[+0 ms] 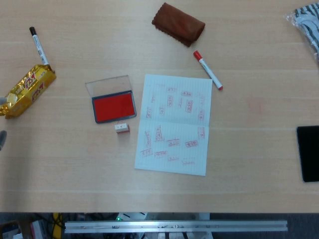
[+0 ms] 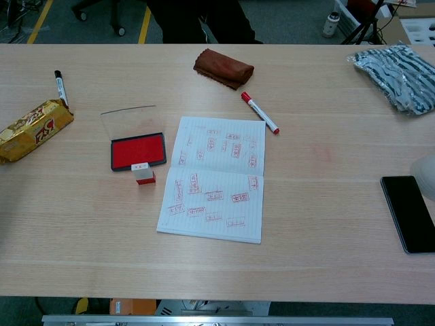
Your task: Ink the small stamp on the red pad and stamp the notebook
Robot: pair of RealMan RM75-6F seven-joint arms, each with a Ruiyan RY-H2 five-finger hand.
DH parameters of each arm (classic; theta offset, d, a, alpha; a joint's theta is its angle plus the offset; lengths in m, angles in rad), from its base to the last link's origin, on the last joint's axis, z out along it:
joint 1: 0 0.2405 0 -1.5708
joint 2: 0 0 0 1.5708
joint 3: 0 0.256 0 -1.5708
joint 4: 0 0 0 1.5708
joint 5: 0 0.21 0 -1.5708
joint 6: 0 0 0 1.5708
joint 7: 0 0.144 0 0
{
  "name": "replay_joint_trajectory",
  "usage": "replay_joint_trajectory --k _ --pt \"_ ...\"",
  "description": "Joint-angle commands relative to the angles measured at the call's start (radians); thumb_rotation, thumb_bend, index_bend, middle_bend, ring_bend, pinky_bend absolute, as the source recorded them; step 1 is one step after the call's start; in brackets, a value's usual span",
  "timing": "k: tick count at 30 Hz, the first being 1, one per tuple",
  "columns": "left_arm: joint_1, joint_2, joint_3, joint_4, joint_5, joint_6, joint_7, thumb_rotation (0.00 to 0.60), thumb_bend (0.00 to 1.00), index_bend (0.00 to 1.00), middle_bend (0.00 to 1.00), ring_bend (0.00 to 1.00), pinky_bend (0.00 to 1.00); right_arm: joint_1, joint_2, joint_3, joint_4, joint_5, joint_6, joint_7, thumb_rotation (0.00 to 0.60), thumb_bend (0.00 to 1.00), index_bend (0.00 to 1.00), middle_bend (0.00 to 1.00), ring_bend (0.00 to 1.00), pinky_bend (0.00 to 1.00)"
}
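The small white stamp (image 1: 121,128) (image 2: 143,172) with a red base stands on the table just in front of the red ink pad (image 1: 114,107) (image 2: 138,151). The pad's clear lid (image 1: 107,84) is folded back behind it. Right of the pad lies the open notebook (image 1: 174,124) (image 2: 216,178), its pages carrying several red stamp marks. Grey slivers at the left edge of the head view look like my left hand (image 1: 2,138), far from the stamp. A pale rounded part at the right edge of the chest view may be my right hand (image 2: 427,174). Neither holds anything that shows.
A brown cloth (image 1: 178,23) and a red marker (image 1: 208,69) lie behind the notebook. At the left are a black marker (image 1: 39,46) and a gold snack packet (image 1: 29,89). A black phone (image 1: 309,152) and a striped bag (image 1: 306,22) sit at the right.
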Motion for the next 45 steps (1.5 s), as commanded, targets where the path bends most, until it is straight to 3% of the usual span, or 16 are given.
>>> replay_joint_trajectory --k 1,15,18,25,29,30,33,45 --pt "-0.001 -0.002 -0.001 0.000 -0.002 -0.001 0.002 0.600 0.26 0.24 0.30 0.28 0.36 0.001 0.000 0.002 0.002 0.002 -0.002 0.003 0.600 0.16 0.33 0.40 0.36 0.46" --pt "-0.018 0.021 -0.010 -0.018 0.025 -0.001 -0.014 0.600 0.26 0.24 0.30 0.29 0.36 0.055 0.020 0.058 -0.015 0.020 -0.033 0.010 0.600 0.16 0.33 0.40 0.36 0.46" --pt "-0.036 0.036 -0.001 -0.031 0.042 -0.031 -0.014 0.600 0.26 0.24 0.33 0.32 0.43 0.075 0.025 0.074 -0.021 0.027 -0.048 0.010 0.600 0.16 0.33 0.40 0.36 0.46" --pt "-0.087 0.059 0.001 -0.053 0.042 -0.117 0.007 0.600 0.26 0.24 0.53 0.58 0.79 0.115 0.023 0.091 -0.018 0.032 -0.091 0.016 0.600 0.16 0.33 0.40 0.36 0.46" --pt "-0.124 0.068 0.000 -0.075 0.032 -0.178 0.040 0.600 0.26 0.25 0.76 0.81 0.98 0.133 0.023 0.095 -0.015 0.039 -0.113 0.019 0.600 0.16 0.33 0.40 0.36 0.46" --pt "-0.132 0.066 -0.001 -0.081 0.028 -0.192 0.047 0.600 0.26 0.26 0.85 0.88 1.00 0.137 0.023 0.094 -0.014 0.039 -0.120 0.020 0.600 0.16 0.33 0.40 0.36 0.46" --pt "-0.156 0.050 -0.007 -0.094 0.018 -0.221 0.082 0.600 0.26 0.29 0.97 0.98 1.00 0.147 0.021 0.089 -0.011 0.038 -0.137 0.021 0.600 0.16 0.33 0.40 0.36 0.46" --pt "-0.228 -0.043 0.004 -0.110 -0.006 -0.323 0.164 0.600 0.25 0.36 1.00 1.00 1.00 0.152 0.020 0.077 0.007 0.030 -0.136 0.036 0.600 0.16 0.33 0.40 0.36 0.46"
